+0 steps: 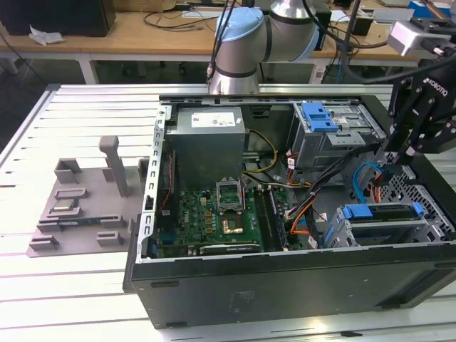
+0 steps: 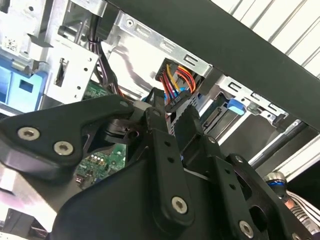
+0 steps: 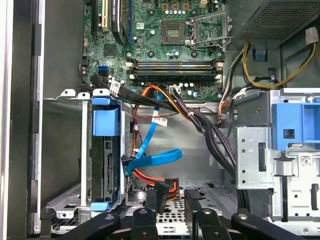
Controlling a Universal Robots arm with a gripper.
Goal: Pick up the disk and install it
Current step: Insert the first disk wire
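The disk [image 1: 388,214] sits on edge in the metal drive cage [image 1: 356,231] at the front corner of the open computer case on the exterior view's right. Its blue bracket [image 3: 105,122] caps the end. In the first wrist view the disk [image 3: 110,165] stands upright in the cage. My gripper [image 1: 390,162] hangs just above and behind that cage. Its fingertips [image 3: 150,200] are open around a black cable connector [image 3: 164,192] with orange, red and yellow wires. The second wrist view shows the gripper [image 2: 172,117] with that connector [image 2: 175,102] at its tip.
A blue flat cable [image 3: 150,160] loops beside the cage. Black cable bundles [image 3: 200,125] cross toward the motherboard [image 1: 214,214]. The grey power-supply box [image 1: 206,146] fills the back. A second bay with a blue latch plate [image 1: 318,117] stands behind. A grey fixture [image 1: 85,203] lies outside the case.
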